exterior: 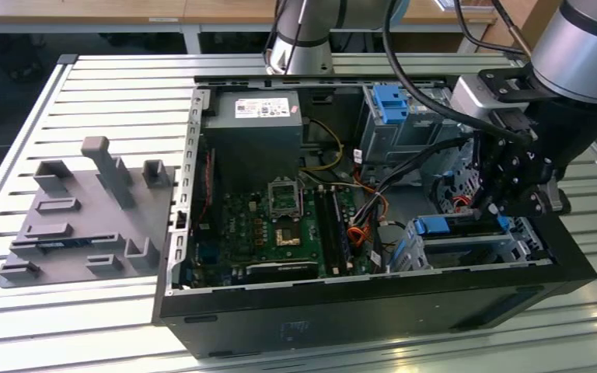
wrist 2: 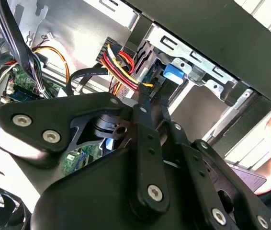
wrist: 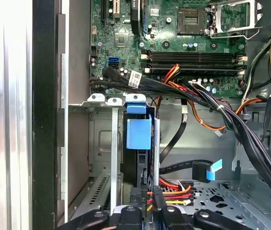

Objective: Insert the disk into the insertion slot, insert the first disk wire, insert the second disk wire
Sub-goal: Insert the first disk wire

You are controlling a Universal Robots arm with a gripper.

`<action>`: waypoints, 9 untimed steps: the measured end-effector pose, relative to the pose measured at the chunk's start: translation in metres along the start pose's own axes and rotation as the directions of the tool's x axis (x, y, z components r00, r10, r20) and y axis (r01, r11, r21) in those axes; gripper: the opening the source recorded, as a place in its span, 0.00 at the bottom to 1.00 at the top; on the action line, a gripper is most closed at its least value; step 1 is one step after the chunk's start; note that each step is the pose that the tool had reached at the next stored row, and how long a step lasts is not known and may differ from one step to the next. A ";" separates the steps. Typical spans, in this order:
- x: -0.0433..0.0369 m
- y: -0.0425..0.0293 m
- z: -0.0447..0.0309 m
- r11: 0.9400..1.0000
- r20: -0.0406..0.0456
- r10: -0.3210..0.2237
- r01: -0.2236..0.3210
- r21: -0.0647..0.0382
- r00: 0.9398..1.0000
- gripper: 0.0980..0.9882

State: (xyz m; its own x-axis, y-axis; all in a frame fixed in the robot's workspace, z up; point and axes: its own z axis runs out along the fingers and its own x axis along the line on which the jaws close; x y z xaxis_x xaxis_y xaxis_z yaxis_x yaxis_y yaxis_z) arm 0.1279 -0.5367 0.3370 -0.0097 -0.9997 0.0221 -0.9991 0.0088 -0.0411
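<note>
Exterior view: a Universal Robots arm reaches into an open computer case [exterior: 382, 311] lying on a slatted aluminium table [exterior: 102, 85], with its gripper [exterior: 475, 208] lowered at the insertion slot [exterior: 465, 252] in the case's corner. The disk [exterior: 446, 225] sits inside that low perforated cage, just below the fingertips, and its bright blue carrier shows across the bay. A taller drive cage [exterior: 407, 128] topped by a blue clip [exterior: 392, 101] stands beyond the gripper, and the motherboard [exterior: 277, 225] and power supply [exterior: 252, 132] lie well off to its side. A grey fixture block [exterior: 81, 225] rests on the table outside the case, far from the tool.

Seen in the second wrist view, the gripper's fingers [wrist 2: 142, 124] are drawn together on a black power plug [wrist 2: 144, 91], from which a red, yellow and black wire bundle [wrist 2: 121, 62] trails away. The plug is held right up against the end of the disk [wrist 2: 173, 72], whose blue carrier tab shows just ahead of the tips.

Seen in the first wrist view, the disk [wrist: 139, 134] stands seated in the insertion slot [wrist: 97, 143], straight in front of the gripper [wrist: 147, 211]. The wire bundle [wrist: 174, 192] runs off to one side of the tips. Beside it a loose black data cable [wrist: 205, 171] with a blue-marked plug hangs free, close to the tool but apart from the disk.
</note>
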 end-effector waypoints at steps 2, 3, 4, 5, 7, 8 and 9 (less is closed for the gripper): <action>0.0000 0.0000 -0.0012 1.000 0.000 0.000 0.000 0.000 1.000 0.07; 0.0000 -0.0001 -0.0019 1.000 0.000 0.000 0.000 0.000 1.000 0.07; 0.0001 -0.0001 -0.0024 1.000 0.000 0.000 0.000 0.000 1.000 0.01; 0.0001 -0.0001 -0.0031 1.000 0.000 0.000 0.000 0.000 1.000 0.01; 0.0001 -0.0002 -0.0047 1.000 0.000 0.000 0.000 -0.001 1.000 0.01; 0.0001 -0.0002 -0.0052 1.000 0.000 0.000 0.000 -0.001 1.000 0.01; 0.0002 -0.0002 -0.0055 1.000 0.000 0.000 0.000 -0.001 1.000 0.01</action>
State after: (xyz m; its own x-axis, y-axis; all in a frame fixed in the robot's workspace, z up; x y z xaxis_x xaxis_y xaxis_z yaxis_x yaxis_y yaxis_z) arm 0.1279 -0.5367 0.3425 -0.0097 -0.9997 0.0220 -0.9991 0.0088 -0.0404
